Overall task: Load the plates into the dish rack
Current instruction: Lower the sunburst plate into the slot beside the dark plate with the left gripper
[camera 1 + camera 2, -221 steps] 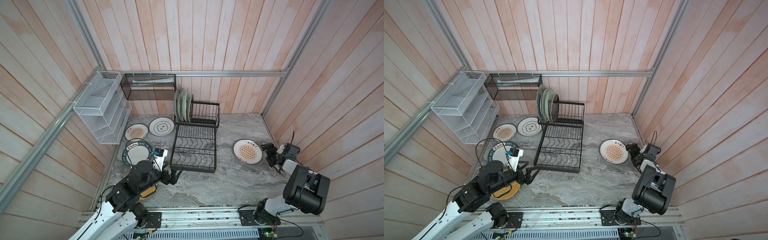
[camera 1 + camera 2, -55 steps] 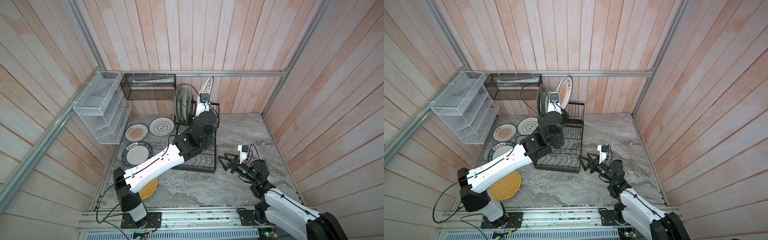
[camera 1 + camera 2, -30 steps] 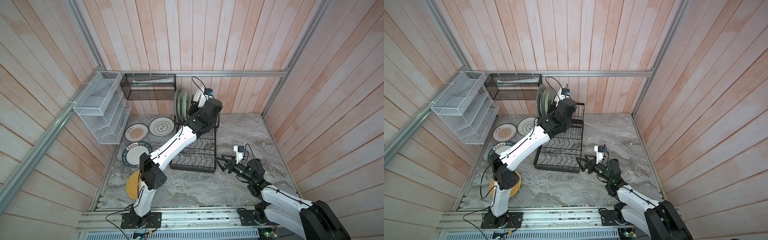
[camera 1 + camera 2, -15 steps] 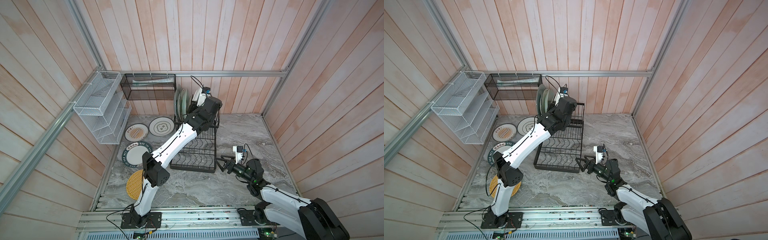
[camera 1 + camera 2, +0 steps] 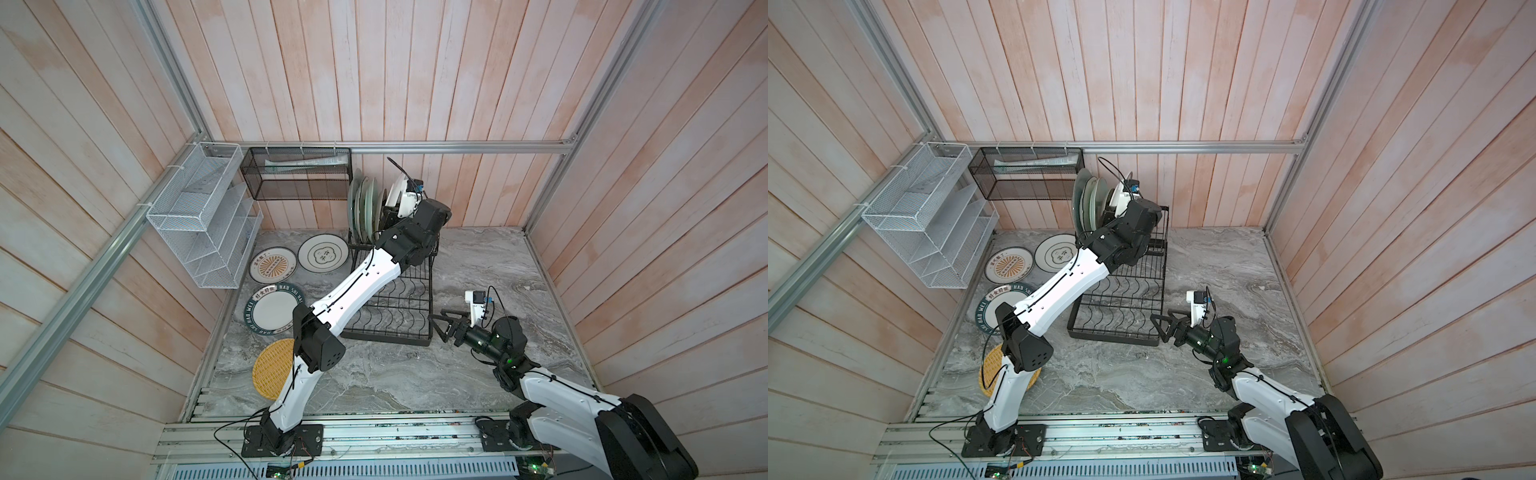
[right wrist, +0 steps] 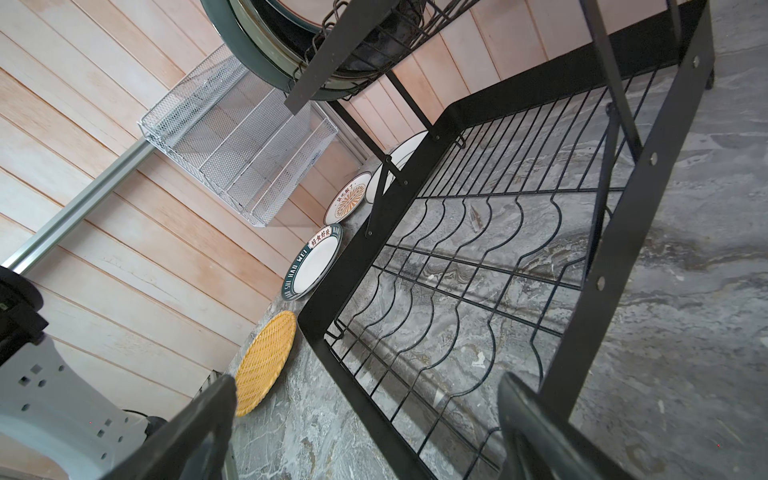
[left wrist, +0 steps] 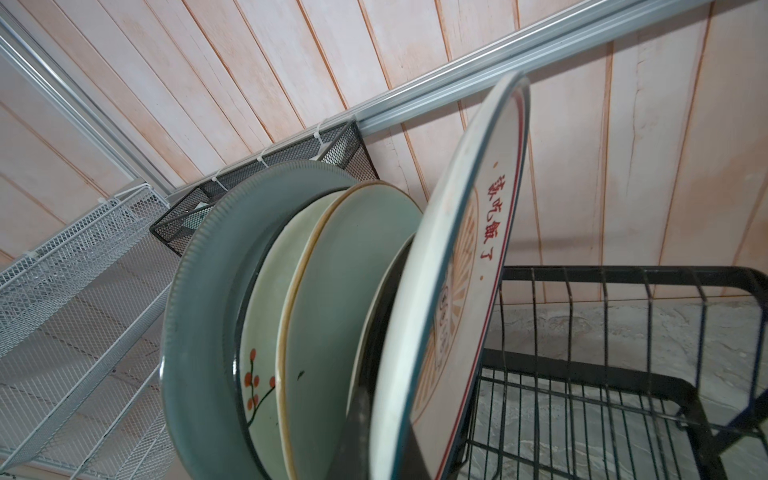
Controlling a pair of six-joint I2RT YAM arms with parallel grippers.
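Surface: grey marbled tabletop (image 5: 478, 266).
Standing mid-table: black wire dish rack (image 5: 386, 337).
Lying flat left of the rack, far to near: white lettered plate (image 5: 323, 254), sunburst plate (image 5: 273, 266), teal-rimmed plate (image 5: 272, 309), yellow ribbed plate (image 5: 272, 370).

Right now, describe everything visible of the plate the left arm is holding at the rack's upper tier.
The sunburst plate is round and looks like glossy white ceramic, with a thin dark rim line, a red ring, red Chinese characters and an orange sunburst centre. It stands on edge, leaning slightly, at the right end of the row of standing plates on the dish rack. The left gripper is shut on it. Whether its edge sits in a slot cannot be seen.
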